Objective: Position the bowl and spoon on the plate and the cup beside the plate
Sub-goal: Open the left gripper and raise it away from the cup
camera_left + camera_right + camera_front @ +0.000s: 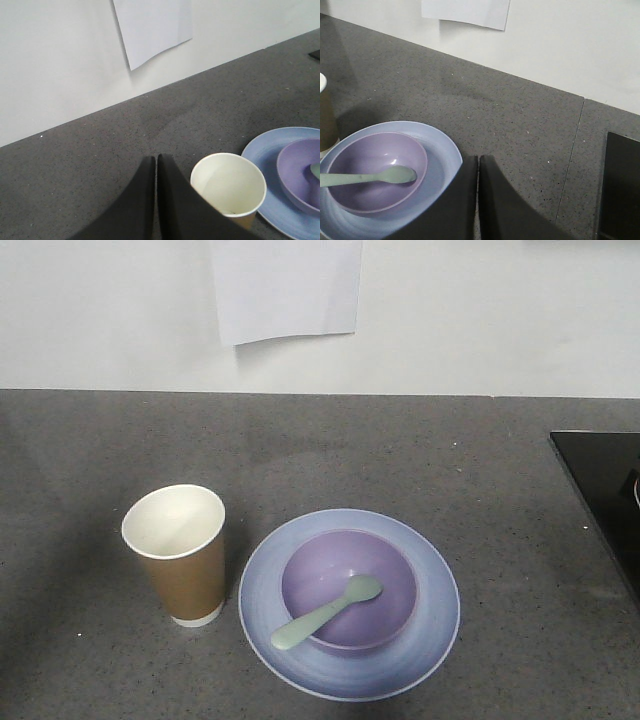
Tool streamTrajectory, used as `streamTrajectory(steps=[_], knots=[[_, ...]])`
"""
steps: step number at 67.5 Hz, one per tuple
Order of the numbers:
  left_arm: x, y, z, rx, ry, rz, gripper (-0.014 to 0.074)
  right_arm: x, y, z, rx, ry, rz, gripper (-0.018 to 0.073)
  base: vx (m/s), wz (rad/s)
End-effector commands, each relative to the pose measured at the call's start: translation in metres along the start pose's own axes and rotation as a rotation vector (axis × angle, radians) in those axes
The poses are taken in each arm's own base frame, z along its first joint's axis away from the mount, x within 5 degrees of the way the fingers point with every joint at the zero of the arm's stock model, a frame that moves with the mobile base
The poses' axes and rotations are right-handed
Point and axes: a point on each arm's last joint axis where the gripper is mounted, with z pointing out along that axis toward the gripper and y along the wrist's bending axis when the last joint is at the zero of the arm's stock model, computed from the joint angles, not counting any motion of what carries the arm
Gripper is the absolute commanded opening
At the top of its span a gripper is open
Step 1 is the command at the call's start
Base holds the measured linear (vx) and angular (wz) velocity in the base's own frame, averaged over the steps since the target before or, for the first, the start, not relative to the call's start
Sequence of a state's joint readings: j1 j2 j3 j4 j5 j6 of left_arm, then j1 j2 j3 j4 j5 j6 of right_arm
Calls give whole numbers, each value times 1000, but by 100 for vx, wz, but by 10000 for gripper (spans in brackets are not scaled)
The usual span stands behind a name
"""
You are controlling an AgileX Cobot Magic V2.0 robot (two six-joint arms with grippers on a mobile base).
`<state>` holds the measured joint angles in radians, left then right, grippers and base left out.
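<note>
The pale blue plate (430,630) lies on the grey counter with the lavender bowl (400,575) standing in its middle. The mint-green spoon (325,615) rests in the bowl, head inside, handle over the near-left rim. The brown paper cup (178,552) stands upright just left of the plate. My left gripper (156,159) is shut and empty, left of the cup (229,186). My right gripper (478,159) is shut and empty, at the right edge of the plate (447,150), with the bowl (367,192) and spoon (380,176) to its left. Neither gripper shows in the front view.
A white paper sheet (287,285) hangs on the back wall. A black panel (605,485) is set into the counter at the right edge. Bare grey counter (330,455) stretches behind the plate and cup.
</note>
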<state>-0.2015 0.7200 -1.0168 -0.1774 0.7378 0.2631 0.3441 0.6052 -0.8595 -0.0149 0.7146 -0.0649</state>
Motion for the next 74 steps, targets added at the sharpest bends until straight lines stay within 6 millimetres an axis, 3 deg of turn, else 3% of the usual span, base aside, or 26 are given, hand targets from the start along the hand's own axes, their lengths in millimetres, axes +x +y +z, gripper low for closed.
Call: streamTrajectory(steps=[1,16,35,46,54,60,68,74], knots=[[-7,-2,-17,-9,-99,-6,-8,-13,-2,-4,17,-98,-7,-3,0,0],[-1,-5,-33,1,-86,2,-8,-13,-2,-4,17,-98,-7,-3,0,0],[8,-5,-30,-4,-39,-6,-8,-13,-2,-4,17,-98,-7,-3,0,0],[53,-4,-5,-47,-77,-37,-8,-13,-2,-4,17,-98,-7,-3,0,0],[109,-3,12,-114,-170,-110,-8,-13,-2,-4,17,-96,-7,-3,0,0],[151,-2,17,-186,-235,-170,-8,-13,-2,-4,17,-95,-7,-3,0,0],[191,-1,14,-276,-317,-223,-8,-13,-2,-4,17,-95,-7,-3,0,0],[208,-2,10,-322,-354,-223,-8,-13,-2,-4,17,-95,-7,-3,0,0]])
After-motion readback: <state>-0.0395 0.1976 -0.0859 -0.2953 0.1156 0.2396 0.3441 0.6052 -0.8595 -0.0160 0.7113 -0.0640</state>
